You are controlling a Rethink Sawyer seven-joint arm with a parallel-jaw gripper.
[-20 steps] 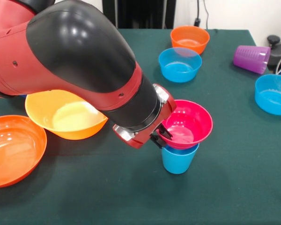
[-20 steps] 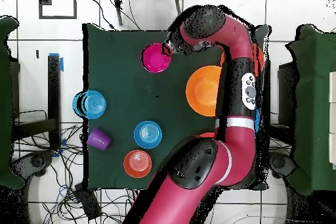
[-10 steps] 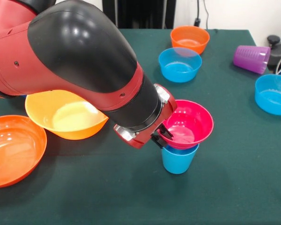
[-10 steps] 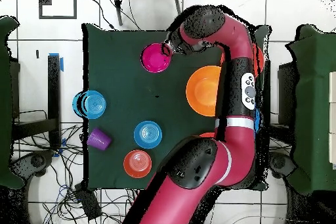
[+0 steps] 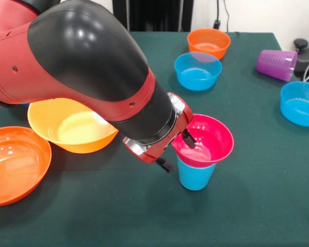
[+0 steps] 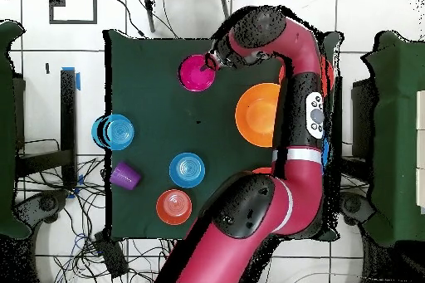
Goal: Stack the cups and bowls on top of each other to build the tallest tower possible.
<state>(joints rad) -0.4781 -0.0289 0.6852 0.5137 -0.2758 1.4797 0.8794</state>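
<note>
Gripper (image 5: 176, 150) spread wide, its 2 fingers straddling the rim of the glossy magenta-pink plastic bowl (image 5: 208, 143) seated on the light blue tapered plastic cup (image 5: 195, 176); large yellow-orange plastic bowl (image 5: 67, 127) nearby.

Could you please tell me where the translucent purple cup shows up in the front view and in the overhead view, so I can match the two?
Front view: the purple cup lies on its side near the table's upper right edge.
Overhead view: the purple cup is at lower left on the table.
Shared landmark: the pink bowl sitting on the light blue cup, at the end effector.
</note>
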